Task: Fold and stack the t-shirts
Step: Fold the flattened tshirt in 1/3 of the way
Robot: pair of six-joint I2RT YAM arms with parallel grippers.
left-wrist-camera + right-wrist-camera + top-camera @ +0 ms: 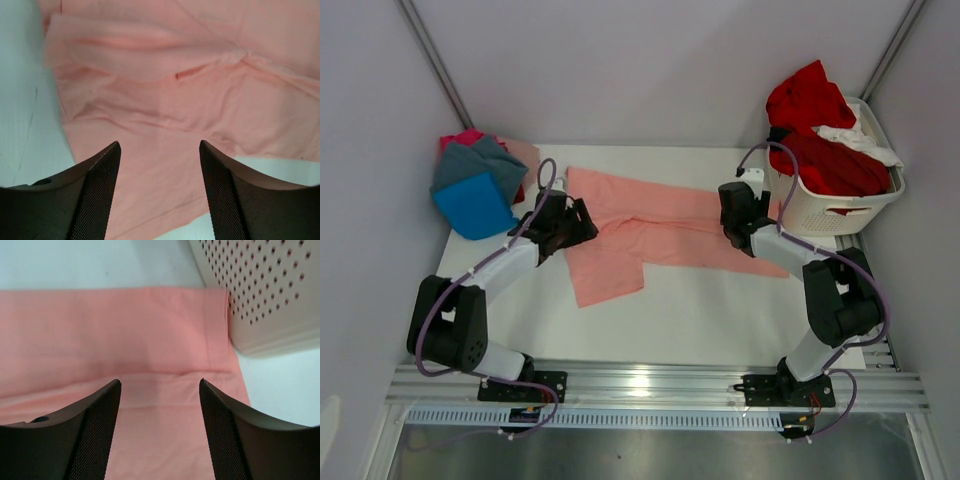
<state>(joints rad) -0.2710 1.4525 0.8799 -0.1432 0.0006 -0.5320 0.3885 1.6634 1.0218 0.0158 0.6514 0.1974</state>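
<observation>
Left hand [159, 143] and right hand [160, 381] are held apart, empty, over the salmon-pink shirt [660, 225], spread creased across the counter [710, 315]. Its right edge is flanked by the basket [830, 208]; other shirts [475, 185] are piled far left.

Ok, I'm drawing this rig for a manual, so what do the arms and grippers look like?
The left arm and right arm have black joints and white links, a lavender cable looping along each. Black base plates bolt to a silver rail. The fingers are black, tapered, with mesh-textured inner faces.
</observation>
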